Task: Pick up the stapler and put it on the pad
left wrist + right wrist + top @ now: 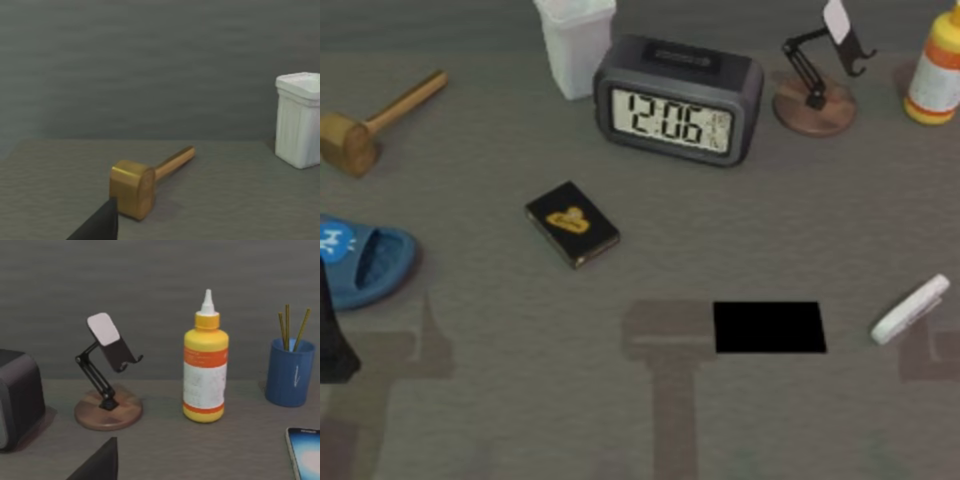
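Across the grey-brown matte table [470,270], largest to smallest. Toward the far edge, near the middle: a dark grey boxy digital clock [678,100] reading 12:06, with a white ribbed plastic bin [576,42] just beside it on the left. At the left edge, a blue foam slipper [365,262]; nearer the far left corner, a golden wooden mallet [375,122]. Near the far right corner, a black folding phone stand on a round wooden base [817,85] and a yellow-and-white squeeze bottle with an orange band [938,70]. Left of centre, a small black box with a yellow logo [572,223].

Toward the near edge, right of centre: the flat solid-black rectangular pad [769,327], bare. Near the right edge, well clear of the pad's right side: the small white elongated stapler [911,309], lying flat and angled, far end toward the right edge.

Likely light, rigid and smooth-shelled, so slippery on the rounded ends; probably hinged, so liable to pivot if pinched at a tip. Best taken across the narrow width at mid-length, claw turned square to the long axis.

Left arm: only a dark part at the left edge [332,335], parked. Right arm out of the top view. A dark finger tip low in each wrist view; impossible to tell either claw's state. Nothing held yet.
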Controlling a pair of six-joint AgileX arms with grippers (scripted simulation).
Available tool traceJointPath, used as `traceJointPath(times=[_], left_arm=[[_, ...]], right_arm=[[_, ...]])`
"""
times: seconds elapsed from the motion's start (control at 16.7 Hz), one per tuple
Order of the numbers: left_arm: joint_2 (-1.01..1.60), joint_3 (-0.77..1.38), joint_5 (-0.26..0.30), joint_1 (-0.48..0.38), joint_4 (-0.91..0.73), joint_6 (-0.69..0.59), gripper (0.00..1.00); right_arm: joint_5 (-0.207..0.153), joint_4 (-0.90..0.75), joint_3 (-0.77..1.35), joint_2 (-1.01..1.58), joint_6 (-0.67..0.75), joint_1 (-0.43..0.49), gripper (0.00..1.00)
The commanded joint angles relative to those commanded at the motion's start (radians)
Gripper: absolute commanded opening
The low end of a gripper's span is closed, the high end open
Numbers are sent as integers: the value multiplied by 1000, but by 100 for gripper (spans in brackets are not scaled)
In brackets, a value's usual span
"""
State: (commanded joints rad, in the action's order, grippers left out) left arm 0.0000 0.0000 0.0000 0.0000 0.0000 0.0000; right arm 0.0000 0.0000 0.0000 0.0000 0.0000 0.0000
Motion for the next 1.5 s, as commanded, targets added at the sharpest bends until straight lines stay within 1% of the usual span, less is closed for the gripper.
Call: traceJointPath(times=[0.24, 0.48, 0.66, 1.14, 1.32, 1.5], left_arm=[[0, 0, 0, 0, 0, 0, 100], [0, 0, 0, 0, 0, 0, 100], [0, 0, 0, 0, 0, 0, 100], [0, 0, 0, 0, 0, 0, 100], [0, 0, 0, 0, 0, 0, 100], [0, 0, 0, 0, 0, 0, 100]], right_arm=[[-1, -23, 30, 30, 24, 5, 100], [-2, -150, 199, 218, 159, 28, 100], [0, -297, 387, 469, 311, 51, 100], [3, -755, 940, 1295, 764, 126, 100], [3, -899, 1122, 1537, 910, 152, 100], [1, -1009, 1269, 1721, 1026, 172, 100]])
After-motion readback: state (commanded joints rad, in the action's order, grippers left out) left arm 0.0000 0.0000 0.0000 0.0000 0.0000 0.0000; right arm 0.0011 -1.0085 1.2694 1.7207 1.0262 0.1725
